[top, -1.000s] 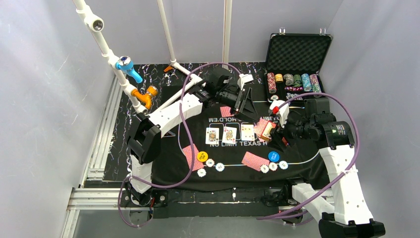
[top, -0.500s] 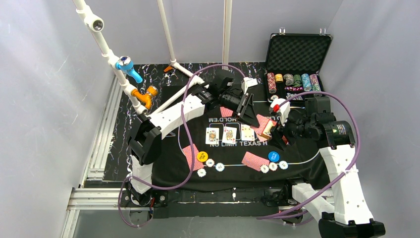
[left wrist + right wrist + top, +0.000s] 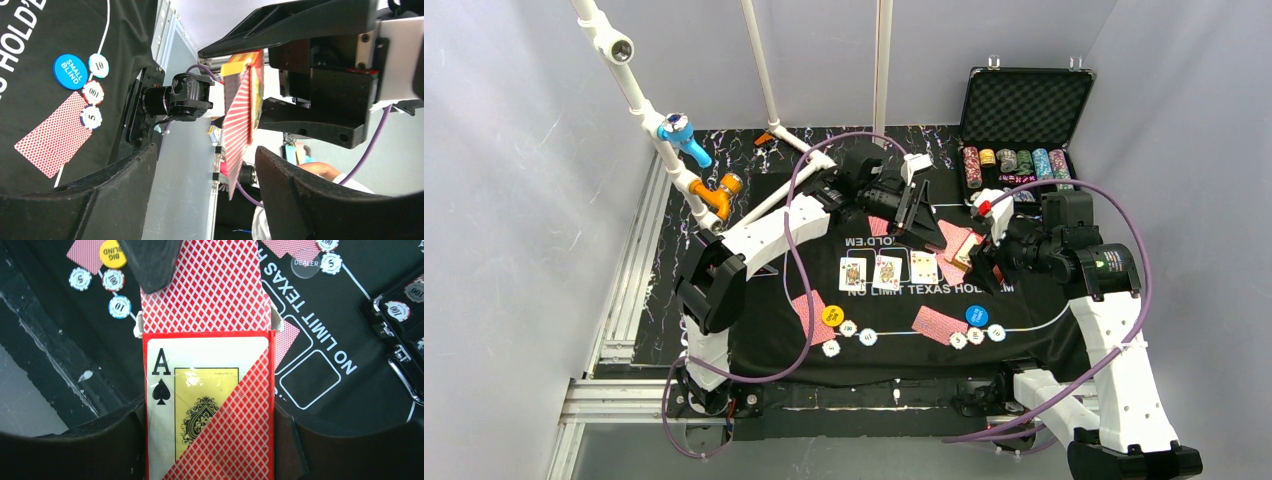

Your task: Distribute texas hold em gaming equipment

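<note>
My right gripper (image 3: 210, 412) is shut on a red deck box (image 3: 210, 405) with an ace of spades on its face, held above the mat (image 3: 965, 255). A red-backed card (image 3: 210, 285) sticks out of the box top. My left gripper (image 3: 205, 155) is open, and that card (image 3: 240, 125) hangs edge-on between its jaws, touching neither. One left fingertip (image 3: 150, 260) overlaps the card's corner. Three face-up cards (image 3: 888, 271) lie in a row. Red-backed cards (image 3: 807, 313) (image 3: 939, 324) lie by the yellow disc (image 3: 832, 315) and blue disc (image 3: 976, 315), each with small chips (image 3: 848, 328) (image 3: 976, 336).
An open black case (image 3: 1024, 120) with rows of chips stands at the back right. The black felt mat (image 3: 1064, 310) covers the table. A clear dealer disc (image 3: 306, 262) lies on the mat. White pipe framing (image 3: 664, 140) rises at the back left.
The right gripper has lifted the deck box slightly up and toward the left gripper. The left gripper shifted left and back, and its jaws now straddle the protruding card.
</note>
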`<state>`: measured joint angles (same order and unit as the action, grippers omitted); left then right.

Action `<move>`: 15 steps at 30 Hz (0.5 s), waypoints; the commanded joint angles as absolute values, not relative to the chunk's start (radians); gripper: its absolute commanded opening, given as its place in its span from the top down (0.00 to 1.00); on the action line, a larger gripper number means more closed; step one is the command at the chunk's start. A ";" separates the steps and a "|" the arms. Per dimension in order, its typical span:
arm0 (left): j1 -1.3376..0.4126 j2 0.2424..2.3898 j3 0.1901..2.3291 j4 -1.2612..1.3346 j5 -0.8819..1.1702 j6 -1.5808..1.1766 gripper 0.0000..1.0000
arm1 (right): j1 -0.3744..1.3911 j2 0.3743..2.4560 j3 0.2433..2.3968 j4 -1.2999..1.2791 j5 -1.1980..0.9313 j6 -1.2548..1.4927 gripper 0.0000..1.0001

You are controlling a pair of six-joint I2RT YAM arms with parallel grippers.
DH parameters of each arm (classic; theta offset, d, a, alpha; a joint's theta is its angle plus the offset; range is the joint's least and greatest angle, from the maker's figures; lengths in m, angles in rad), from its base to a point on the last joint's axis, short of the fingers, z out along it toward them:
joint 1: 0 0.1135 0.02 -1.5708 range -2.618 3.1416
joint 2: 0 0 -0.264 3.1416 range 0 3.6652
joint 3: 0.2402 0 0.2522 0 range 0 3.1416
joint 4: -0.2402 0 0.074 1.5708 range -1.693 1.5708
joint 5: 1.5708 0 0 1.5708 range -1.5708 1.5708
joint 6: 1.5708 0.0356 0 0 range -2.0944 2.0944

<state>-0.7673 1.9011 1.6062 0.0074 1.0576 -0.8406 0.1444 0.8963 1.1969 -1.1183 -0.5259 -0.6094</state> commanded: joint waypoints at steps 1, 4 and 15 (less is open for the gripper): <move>-0.762 1.813 1.581 0.055 1.026 -0.873 0.29 | 0.143 0.877 1.218 -1.004 -0.521 -0.513 0.99; -0.763 1.833 1.608 0.055 1.014 -0.879 0.32 | 0.143 0.874 1.211 -0.995 -0.526 -0.507 0.99; -0.746 1.832 1.621 0.064 1.025 -0.898 0.90 | 0.143 0.866 1.201 -0.992 -0.489 -0.501 0.99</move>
<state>-0.7616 1.8938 1.5990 0.0605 1.0199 -0.9077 0.1444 0.8886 1.1946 -1.0515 -0.4801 -0.5167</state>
